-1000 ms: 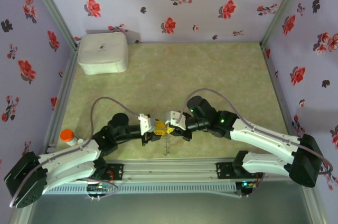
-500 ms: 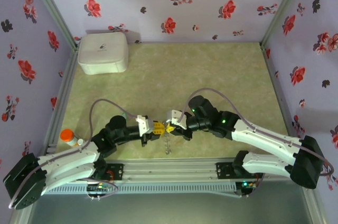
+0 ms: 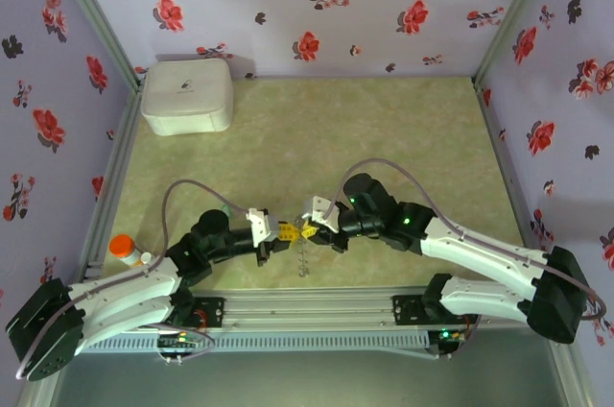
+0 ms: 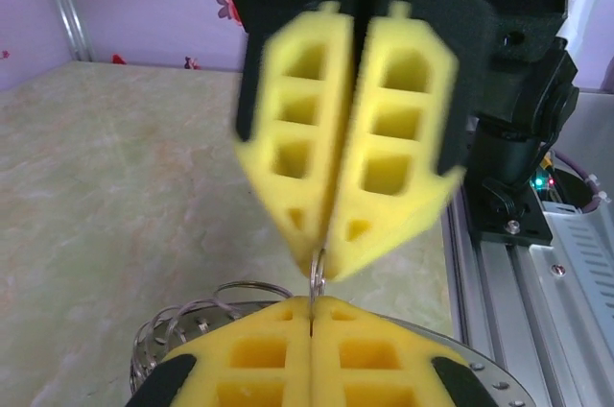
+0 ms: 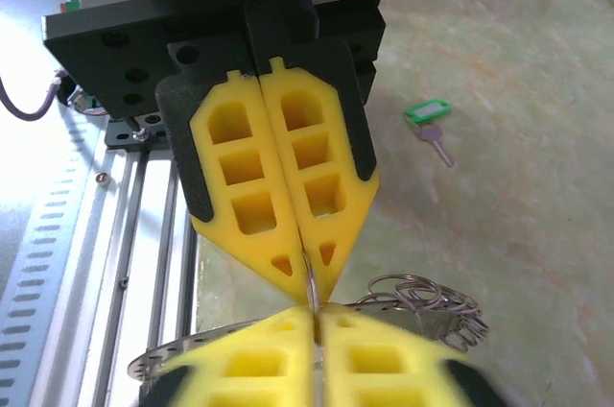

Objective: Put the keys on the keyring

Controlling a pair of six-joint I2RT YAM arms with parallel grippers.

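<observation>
Looking down from above, we see the left gripper (image 3: 285, 231) and the right gripper (image 3: 309, 229) tip to tip over the near part of the table (image 3: 384, 129), with the keyring (image 3: 303, 263) dangling just below them.

From the left wrist, our own yellow pads (image 4: 384, 369) are pressed together on a thin wire loop of the keyring. The right pincer opposite is blurred, with a narrow slit between its pads, and we cannot tell whether it grips.

From the right wrist, the left pads pinch that same loop. More loops bunch just beside it, and the green key (image 5: 427, 112) lies on the table, apart from both grippers.
</observation>
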